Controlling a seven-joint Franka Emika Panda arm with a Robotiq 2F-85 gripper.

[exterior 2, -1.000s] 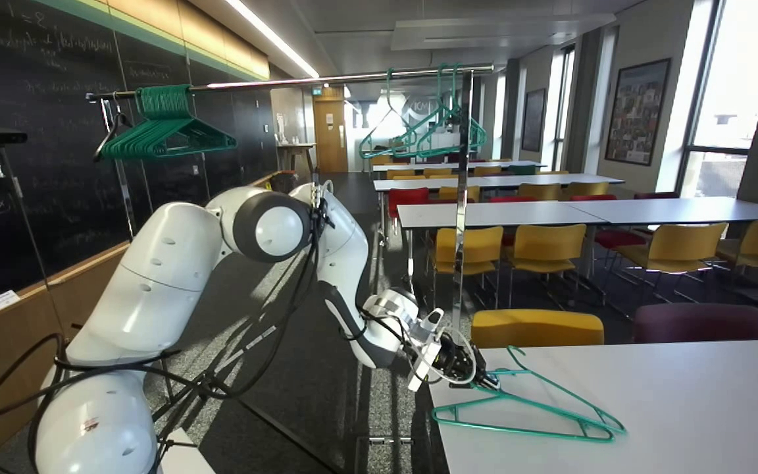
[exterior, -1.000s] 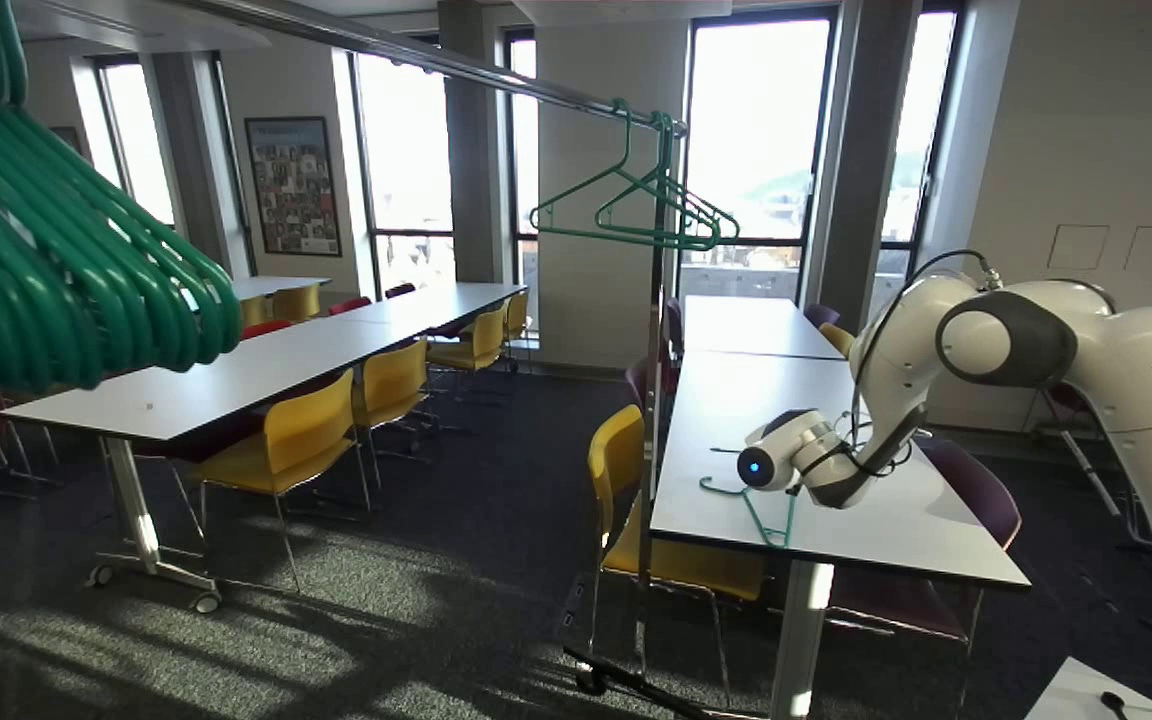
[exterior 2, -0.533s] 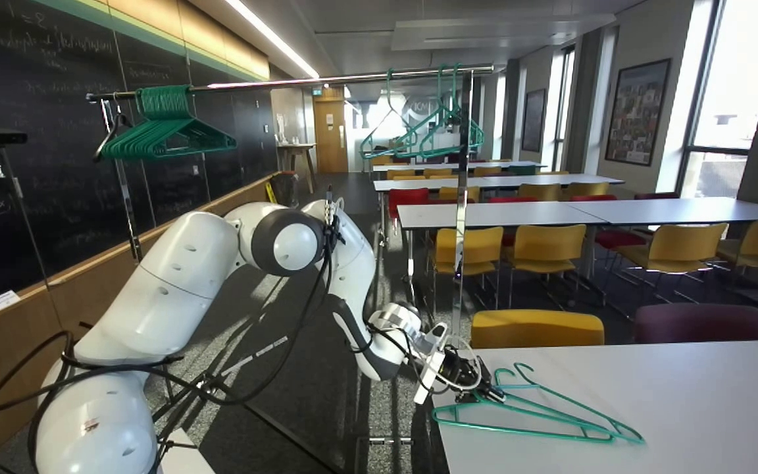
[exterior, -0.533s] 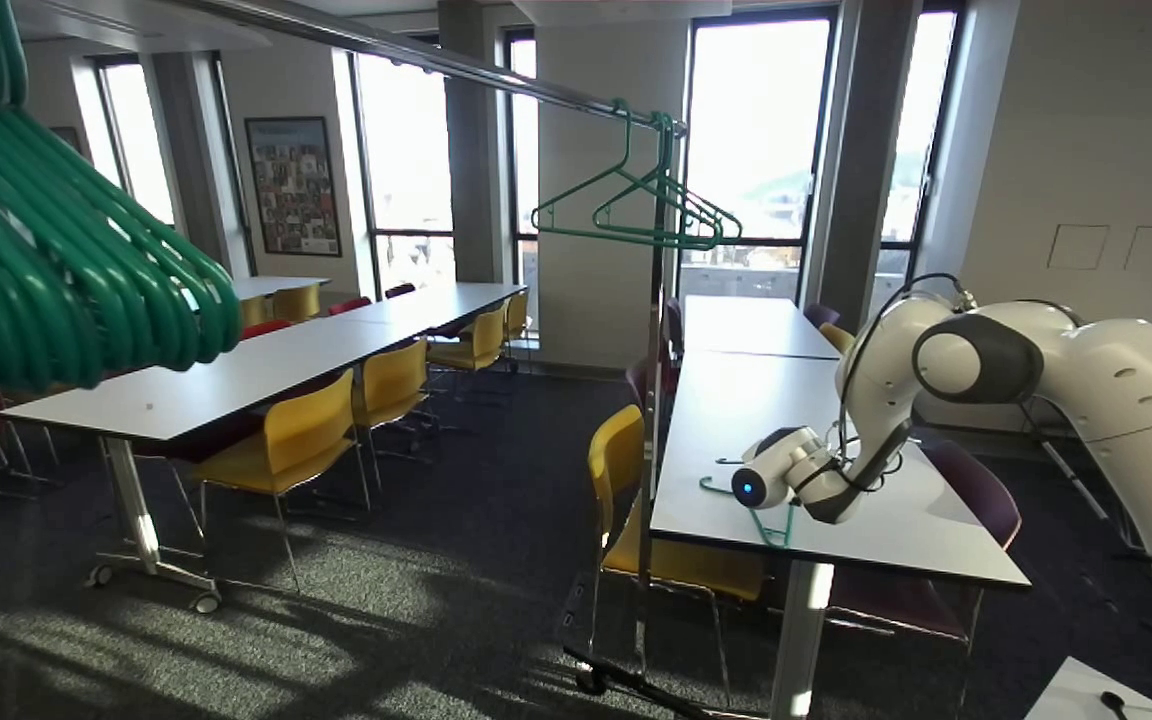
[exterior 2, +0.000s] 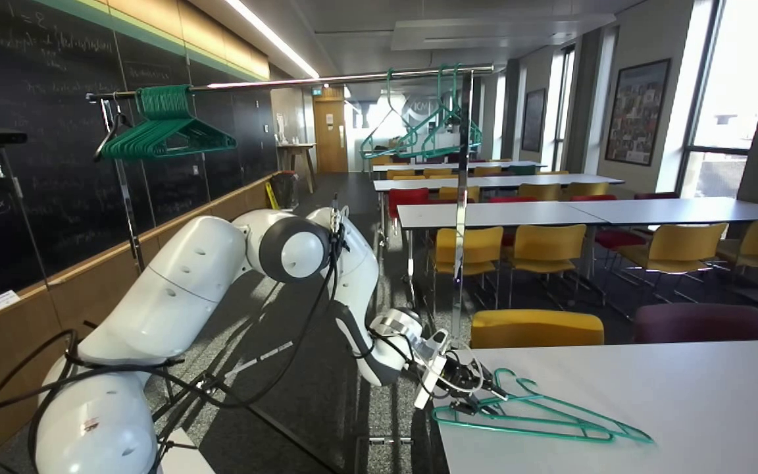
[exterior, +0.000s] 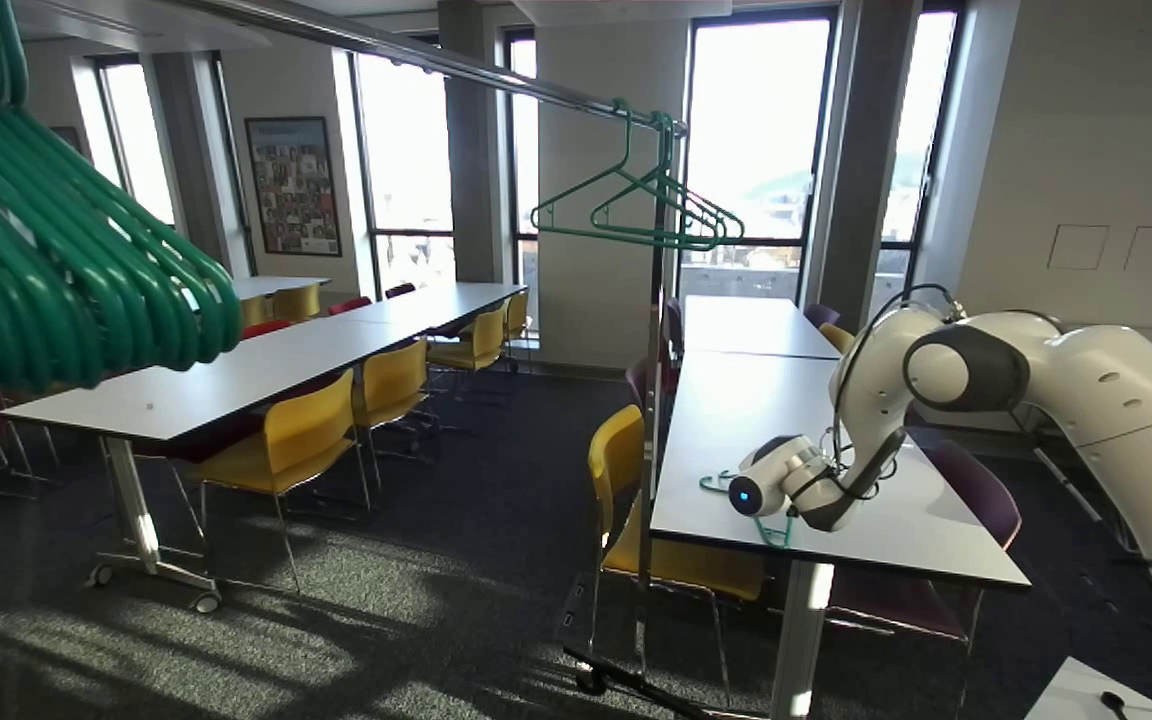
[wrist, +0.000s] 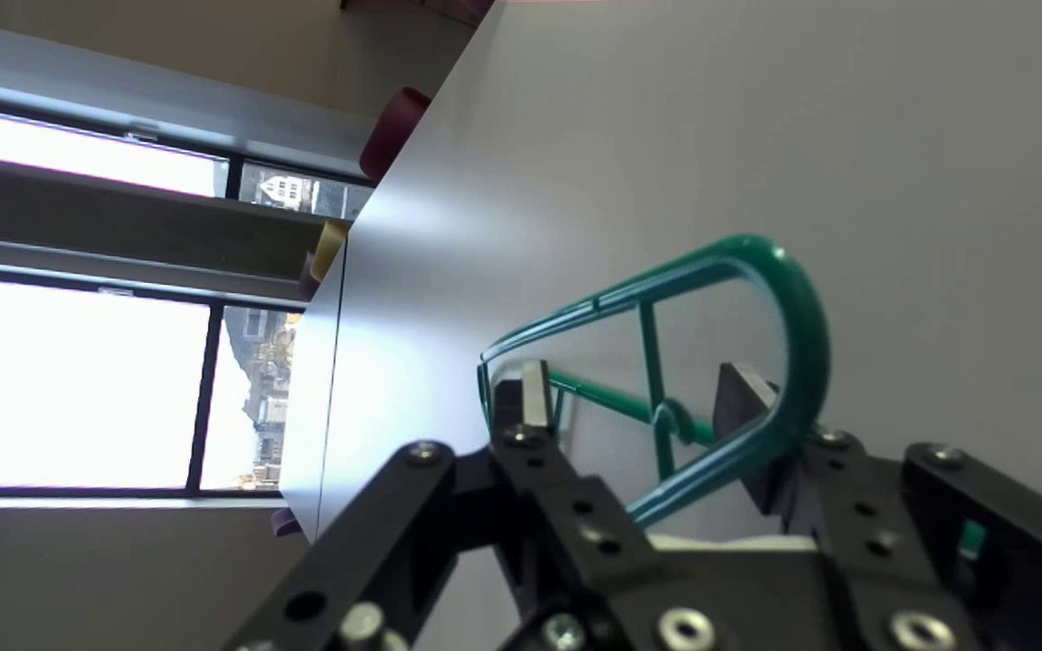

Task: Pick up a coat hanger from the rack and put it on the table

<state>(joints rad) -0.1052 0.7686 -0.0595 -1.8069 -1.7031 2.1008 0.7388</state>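
Note:
Two teal-green hangers lie overlapping on the white table (exterior 2: 714,395) in an exterior view: one hanger (exterior 2: 524,430) nearer its left edge, the other hanger (exterior 2: 635,432) reaching further right. Their hooks are side by side. My gripper (exterior 2: 484,402) is low over the table's left edge at the hangers' near ends. In the wrist view my gripper (wrist: 634,398) is open, its fingers wide apart, with a hanger's rounded end (wrist: 806,344) across the right finger. Other hangers (exterior 2: 168,135) hang on the rack (exterior 2: 326,79). In an exterior view the wrist hides the fingers and most of the table hangers (exterior: 776,532).
The rack's upright (exterior 2: 462,230) stands just behind the gripper. A few hangers (exterior: 636,235) hang at that rail end. A yellow chair (exterior 2: 537,328) and a purple chair (exterior 2: 700,322) stand at the table's far side. More tables (exterior 2: 504,214) stand beyond.
My gripper has moved down and slightly right, and its fingers have spread. The upper hanger has come down and shifted right onto the table. The rack hangers sway slightly.

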